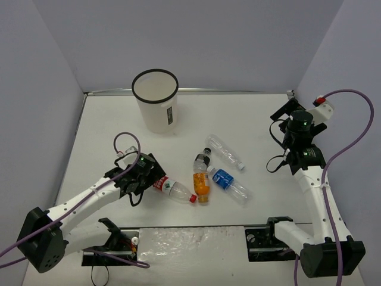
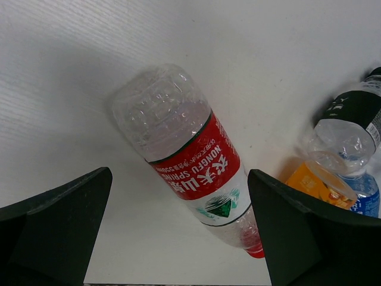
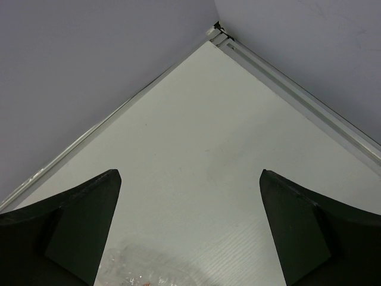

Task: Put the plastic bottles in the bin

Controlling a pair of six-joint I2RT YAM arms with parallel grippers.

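Red-labelled bottle [image 2: 190, 158] before wide-apart left hand [image 2: 180, 173]; orange-filled bottle [image 2: 309, 182] just beside cap.

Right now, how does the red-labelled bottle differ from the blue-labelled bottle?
The red-labelled bottle has a red-and-white label; the blue-labelled bottle has a blue one. The red-labelled bottle's red cap points near-right; the blue-labelled bottle's clear base points that way. The red-labelled bottle lies ungripped inside the open left hand; the blue-labelled bottle lies past the orange-filled bottle, away from that hand. Both are clear, lying flat on the table.
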